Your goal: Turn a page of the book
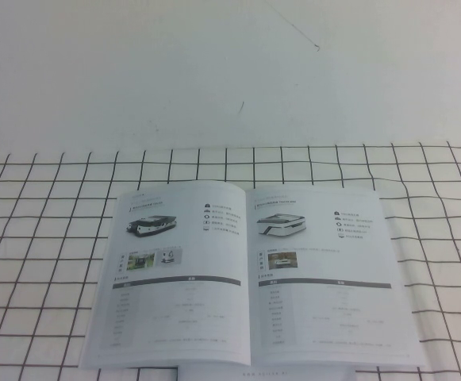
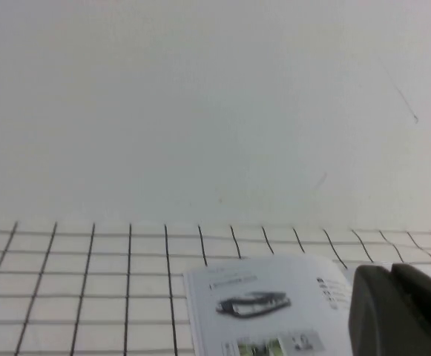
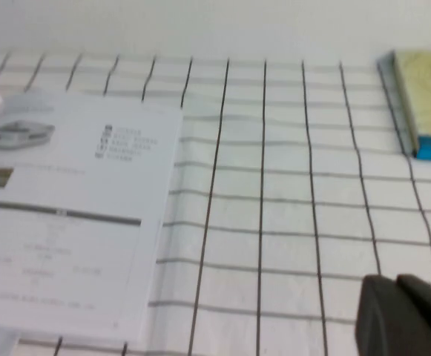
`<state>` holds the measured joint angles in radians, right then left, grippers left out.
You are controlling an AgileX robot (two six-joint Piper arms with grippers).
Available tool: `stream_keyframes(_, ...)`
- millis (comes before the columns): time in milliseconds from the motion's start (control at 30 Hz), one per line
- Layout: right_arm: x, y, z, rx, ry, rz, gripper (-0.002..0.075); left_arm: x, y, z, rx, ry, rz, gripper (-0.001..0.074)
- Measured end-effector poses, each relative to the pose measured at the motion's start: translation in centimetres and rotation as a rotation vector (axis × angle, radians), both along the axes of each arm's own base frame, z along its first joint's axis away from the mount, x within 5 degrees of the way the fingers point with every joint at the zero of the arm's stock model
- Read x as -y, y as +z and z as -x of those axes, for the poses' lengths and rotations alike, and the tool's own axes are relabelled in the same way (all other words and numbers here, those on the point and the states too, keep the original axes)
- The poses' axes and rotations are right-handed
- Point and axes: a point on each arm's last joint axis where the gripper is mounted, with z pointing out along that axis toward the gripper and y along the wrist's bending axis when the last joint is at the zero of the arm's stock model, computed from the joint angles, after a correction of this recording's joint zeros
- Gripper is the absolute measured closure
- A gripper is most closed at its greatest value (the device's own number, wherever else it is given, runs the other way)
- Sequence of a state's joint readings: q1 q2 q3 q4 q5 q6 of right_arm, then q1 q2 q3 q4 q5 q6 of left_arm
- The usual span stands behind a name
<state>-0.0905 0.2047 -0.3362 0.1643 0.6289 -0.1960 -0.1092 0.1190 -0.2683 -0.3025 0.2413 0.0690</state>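
Note:
The book (image 1: 246,278) lies open and flat on the grid-patterned cloth in the high view. The page (image 1: 325,278) is its right-hand sheet and shows the low flat white vehicle face up; its other side is hidden. The left-hand sheet shows a darker vehicle. Neither gripper appears in the high view. In the left wrist view my left gripper (image 2: 391,271) is shut and empty, held off the book's left sheet (image 2: 263,311). In the right wrist view my right gripper (image 3: 395,280) is shut and empty over the cloth, to the right of the page (image 3: 67,208).
The edge of a separate white sheet (image 1: 246,371) sticks out from under the book's near edge. A yellow and blue box (image 3: 426,100) lies on the cloth far to the right of the book. A white wall (image 1: 230,71) stands behind the table.

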Motion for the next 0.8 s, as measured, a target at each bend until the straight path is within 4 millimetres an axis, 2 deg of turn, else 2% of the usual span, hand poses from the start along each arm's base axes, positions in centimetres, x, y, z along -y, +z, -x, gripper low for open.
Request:
stream_keyframes(167,-0.1,0.5,-1.1,-0.199,0.05,0.029,0.0727,0.7,0.8,-0.8,-0.213,-0.059,0.005,0.0737)
stream_keyframes(333,0.0,0.6,-2.6,-0.372,0.109,0.06,0.0727,1.4,1.9,-2.9,-0.474,-0.112,-0.026,0.0737)
stream_keyframes(533,0.0,0.1,-3.8,-0.443,0.14,0.075,0.0727,2.2,3.1,-7.6,-0.675,-0.159,-0.067,0.0737)
stream_keyframes(800,-0.1,0.1,-3.9,-0.442,0.151,0.057,0.0727,4.3,2.7,-15.1,-0.806,-0.308,-0.05,0.0737)
